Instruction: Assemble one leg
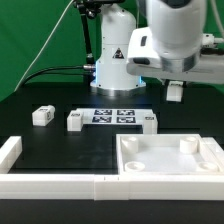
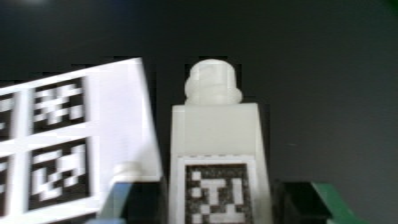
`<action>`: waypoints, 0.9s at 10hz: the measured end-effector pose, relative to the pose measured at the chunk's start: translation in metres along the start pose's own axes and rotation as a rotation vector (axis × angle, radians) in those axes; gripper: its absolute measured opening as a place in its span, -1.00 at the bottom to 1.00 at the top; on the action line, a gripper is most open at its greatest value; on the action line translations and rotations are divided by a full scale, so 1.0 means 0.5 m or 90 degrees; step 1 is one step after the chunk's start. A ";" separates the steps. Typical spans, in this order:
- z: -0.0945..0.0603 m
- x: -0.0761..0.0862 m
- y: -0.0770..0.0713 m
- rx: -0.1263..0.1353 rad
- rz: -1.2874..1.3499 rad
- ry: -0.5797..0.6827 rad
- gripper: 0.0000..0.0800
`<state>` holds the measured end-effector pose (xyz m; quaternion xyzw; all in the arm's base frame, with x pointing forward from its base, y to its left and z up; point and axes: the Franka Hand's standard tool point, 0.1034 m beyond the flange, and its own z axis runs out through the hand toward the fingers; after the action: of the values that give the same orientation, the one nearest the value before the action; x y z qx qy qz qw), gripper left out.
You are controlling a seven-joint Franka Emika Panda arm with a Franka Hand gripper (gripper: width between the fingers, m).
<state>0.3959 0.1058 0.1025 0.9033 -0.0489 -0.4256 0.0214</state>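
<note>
Showing its tag (image 2: 217, 192) wrist-side only, the leg (image 2: 217, 125) hangs gripped.

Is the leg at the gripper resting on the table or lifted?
Lifted: in the exterior view the leg hangs in the gripper above the table, with fingers at both sides in the wrist view.

Marker board (image 1: 112, 116) and white tray-like piece (image 1: 170, 160) on a black table (image 1: 40, 145).
The marker board lies flat mid-table; the tray-like piece, with corner sockets, sits at the exterior view's right, just beside a low white rail (image 1: 50, 183).
</note>
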 end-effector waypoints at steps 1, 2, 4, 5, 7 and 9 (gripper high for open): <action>-0.012 0.008 0.011 -0.062 -0.017 -0.004 -0.28; -0.019 0.011 0.008 -0.116 -0.034 -0.002 -0.28; -0.024 0.016 -0.002 -0.112 -0.045 0.024 -0.28; -0.025 0.021 -0.005 -0.109 -0.047 0.032 -0.28; -0.062 0.047 -0.019 -0.084 -0.052 0.125 -0.28; -0.107 0.070 -0.040 -0.052 -0.063 0.264 -0.28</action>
<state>0.4608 0.1217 0.1079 0.9713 0.0184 -0.2326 0.0467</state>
